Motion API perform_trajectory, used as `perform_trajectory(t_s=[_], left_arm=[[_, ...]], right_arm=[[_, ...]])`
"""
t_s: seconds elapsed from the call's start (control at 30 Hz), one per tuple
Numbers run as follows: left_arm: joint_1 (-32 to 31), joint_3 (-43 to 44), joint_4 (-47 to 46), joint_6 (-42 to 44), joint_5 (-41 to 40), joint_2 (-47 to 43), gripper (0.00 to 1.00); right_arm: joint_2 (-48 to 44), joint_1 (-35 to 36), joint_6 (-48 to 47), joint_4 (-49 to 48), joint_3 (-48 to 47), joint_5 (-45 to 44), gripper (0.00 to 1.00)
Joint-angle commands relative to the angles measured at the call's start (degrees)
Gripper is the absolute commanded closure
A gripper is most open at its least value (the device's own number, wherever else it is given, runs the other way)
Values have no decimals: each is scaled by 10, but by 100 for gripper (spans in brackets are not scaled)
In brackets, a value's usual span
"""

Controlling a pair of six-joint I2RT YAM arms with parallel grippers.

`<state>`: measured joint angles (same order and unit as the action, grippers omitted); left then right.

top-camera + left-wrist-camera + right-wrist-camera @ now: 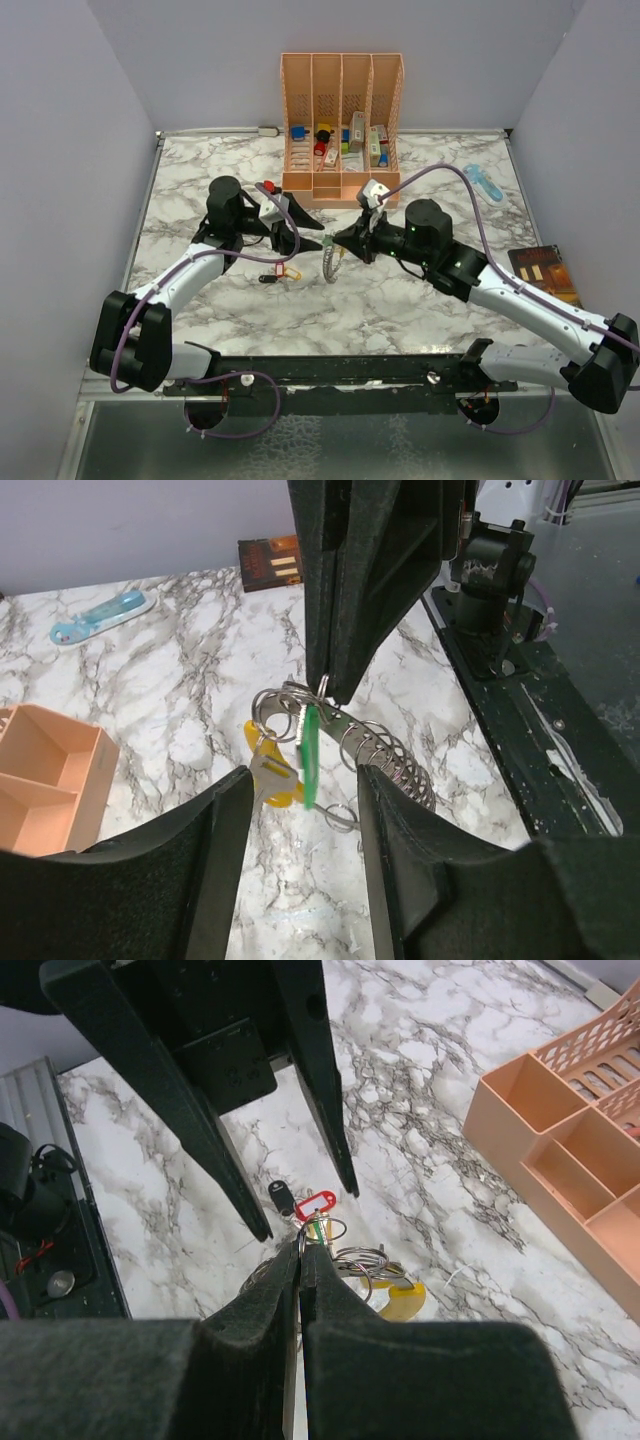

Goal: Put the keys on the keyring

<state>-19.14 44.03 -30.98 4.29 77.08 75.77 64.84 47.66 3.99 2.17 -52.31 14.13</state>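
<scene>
Keyring (330,265) dangles just under the right gripper (345,242) in the overhead view, and that gripper's fingers are pressed together on its top; the left gripper (318,235) faces it tip to tip with fingers spread and nothing between them; loose keys (284,271) lie on the marble table (430,300) just below the left gripper's near finger, apart from both tools. From the left wrist, the right gripper (330,688) comes down from above and pinches a thin wire loop; the keyring's silvery coils (385,760) trail away under it, with a green tag (310,748) and a yellow tag (262,770) hanging in the gap of the spread left gripper (302,785); we cannot tell whether either left finger touches them. From the right wrist, the right gripper (302,1252) is shut tight; beyond its tips lie a red-tagged key (315,1205) and a black-tagged key (282,1197), roughly under the open left gripper (306,1210). We judge the keyring light, limp and apt to swing or twist, and its metal slippery, so the wire loop is the sound place to hold it; the keys look light and stiff, and we would take each by its flat plastic tag, leaving its ring free to thread.
</scene>
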Motion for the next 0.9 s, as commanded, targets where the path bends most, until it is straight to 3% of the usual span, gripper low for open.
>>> perform_trajectory(t_s=[0.0,0.1,0.27,0.37,0.5,0.73,0.87], left_arm=[[10,39,41,40,63,7,50],[10,54,37,51,78,17,46],[9,79,-46,15,115,41,43],[3,68,-156,-48,147,52,43],[3,39,-401,-168,171,74,44],[5,40,-583,-225,194,94,45],[5,22,-637,-236,193,95,46]], right_arm=[[-17,2,-37,49,-26,-4,99],[-10,2,-49,81,-45,24,99],[2,2,-50,110,-68,71,99],[0,2,-50,110,-71,83,99],[17,2,-49,133,-87,115,99],[32,2,-46,160,-103,139,99],[26,2,-46,163,-100,129,99]])
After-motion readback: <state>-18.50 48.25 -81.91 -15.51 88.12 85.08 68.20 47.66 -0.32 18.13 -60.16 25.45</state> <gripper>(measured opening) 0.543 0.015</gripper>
